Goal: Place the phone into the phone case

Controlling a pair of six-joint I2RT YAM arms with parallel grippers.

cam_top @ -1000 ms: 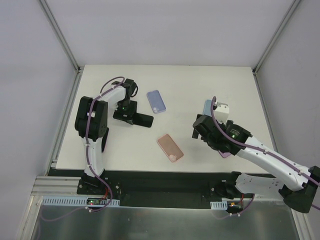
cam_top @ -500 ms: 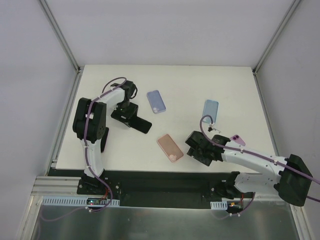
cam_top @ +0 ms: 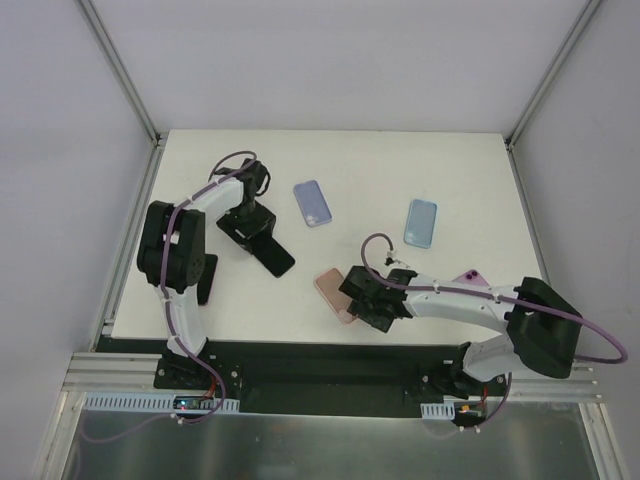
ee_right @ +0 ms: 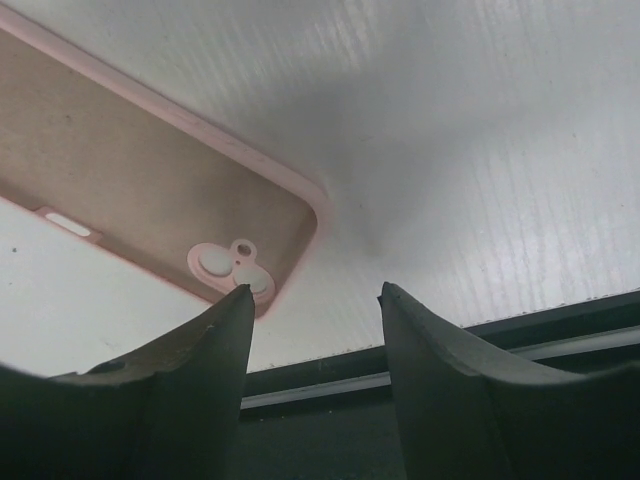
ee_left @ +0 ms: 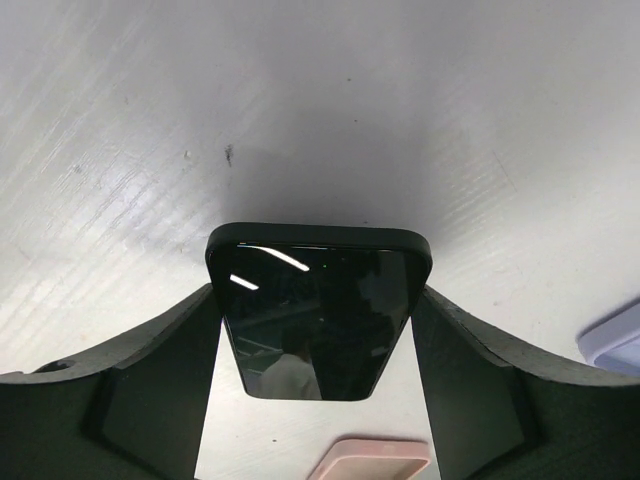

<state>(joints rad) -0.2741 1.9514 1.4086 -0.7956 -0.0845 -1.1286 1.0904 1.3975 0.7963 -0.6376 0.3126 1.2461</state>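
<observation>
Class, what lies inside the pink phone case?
Nothing visible: the pink phone case shows bare lining and a camera cut-out. From above, the right gripper covers its near corner.

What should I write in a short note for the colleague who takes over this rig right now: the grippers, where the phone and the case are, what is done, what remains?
Left gripper: shut on the black phone, gripped by its sides, left of the table's centre.
Right gripper: open and empty, at a corner of the pink case, which lies open side up near the front edge.
Done: the phone is in the grip.
Left: carry the phone to the pink case and press it in; the right gripper could steady the case.
Farther back: blue case, light blue case.
</observation>
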